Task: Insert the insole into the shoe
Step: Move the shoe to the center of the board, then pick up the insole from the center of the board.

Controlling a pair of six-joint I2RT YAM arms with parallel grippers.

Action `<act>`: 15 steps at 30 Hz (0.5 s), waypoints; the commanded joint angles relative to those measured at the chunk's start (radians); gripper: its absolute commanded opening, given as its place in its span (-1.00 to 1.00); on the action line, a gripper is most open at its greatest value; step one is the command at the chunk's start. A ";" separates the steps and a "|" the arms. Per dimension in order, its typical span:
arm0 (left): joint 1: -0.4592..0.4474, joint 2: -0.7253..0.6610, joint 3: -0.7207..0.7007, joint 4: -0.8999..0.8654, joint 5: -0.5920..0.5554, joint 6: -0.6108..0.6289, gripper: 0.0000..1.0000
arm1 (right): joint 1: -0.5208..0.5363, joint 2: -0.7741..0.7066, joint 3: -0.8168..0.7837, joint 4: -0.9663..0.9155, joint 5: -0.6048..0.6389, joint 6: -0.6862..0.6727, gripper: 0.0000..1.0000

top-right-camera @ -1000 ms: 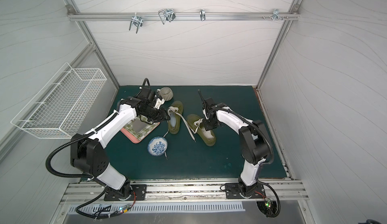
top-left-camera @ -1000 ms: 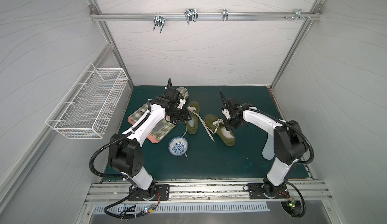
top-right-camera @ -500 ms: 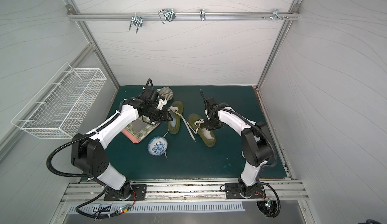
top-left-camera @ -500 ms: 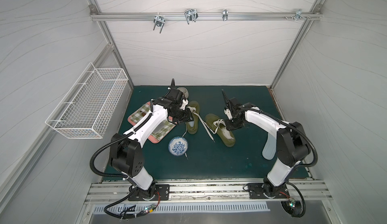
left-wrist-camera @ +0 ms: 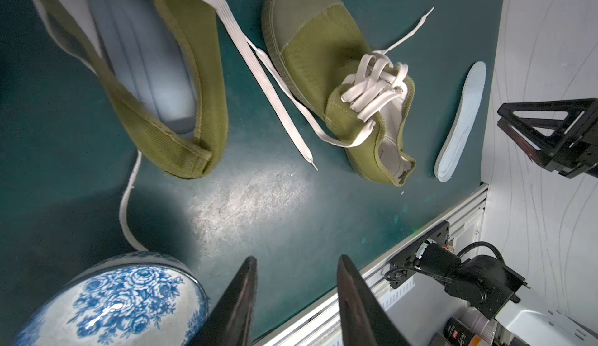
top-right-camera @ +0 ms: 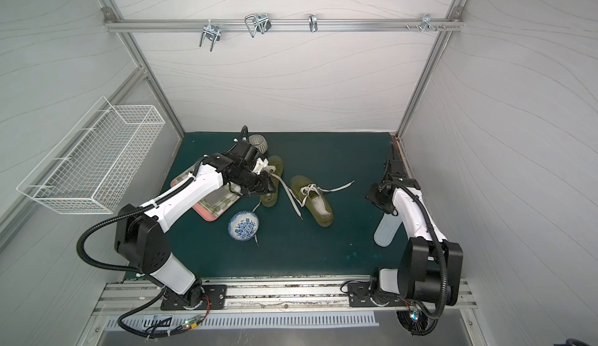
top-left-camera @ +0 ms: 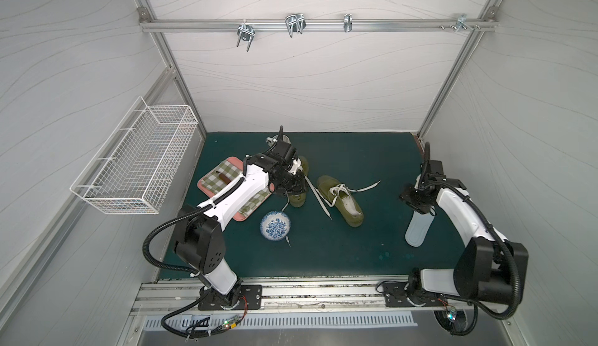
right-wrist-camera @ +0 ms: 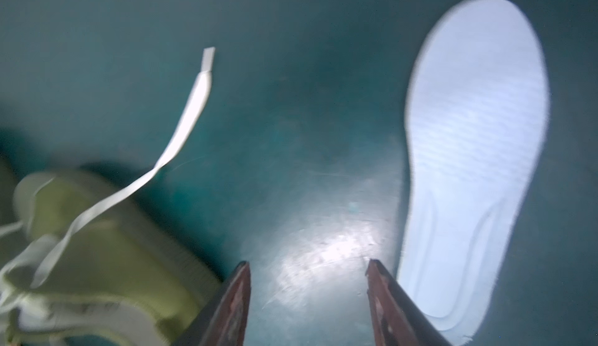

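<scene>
Two olive canvas shoes lie on the green mat. The laced shoe (top-left-camera: 343, 202) (top-right-camera: 314, 200) (left-wrist-camera: 323, 63) sits mid-mat, its laces trailing. The other shoe (top-left-camera: 299, 198) (top-right-camera: 270, 198) (left-wrist-camera: 194, 108) has a pale blue-grey insole inside it. A loose white insole (top-left-camera: 417, 231) (top-right-camera: 386, 231) (left-wrist-camera: 462, 118) (right-wrist-camera: 475, 134) lies flat near the right wall. My left gripper (top-left-camera: 296, 184) (left-wrist-camera: 296, 260) hovers over the second shoe, open and empty. My right gripper (top-left-camera: 417, 207) (right-wrist-camera: 307, 263) hangs open just above the mat beside the loose insole's heel end, touching nothing.
A blue-and-white bowl (top-left-camera: 275, 226) (left-wrist-camera: 113, 299) stands close in front of the left gripper. A pink tray (top-left-camera: 242, 216) with a checked cloth lies under the left arm. A ribbed cup (top-right-camera: 259, 142) stands behind. A wire basket (top-left-camera: 139, 160) hangs on the left wall.
My right arm has swung away from the laced shoe to the right, over the loose insole, and its jaws have opened. The left arm has barely moved.
</scene>
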 commanded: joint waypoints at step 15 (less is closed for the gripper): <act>-0.108 0.127 0.201 -0.040 0.009 -0.050 -0.16 | -0.415 0.124 -0.150 0.144 -0.026 -0.001 0.06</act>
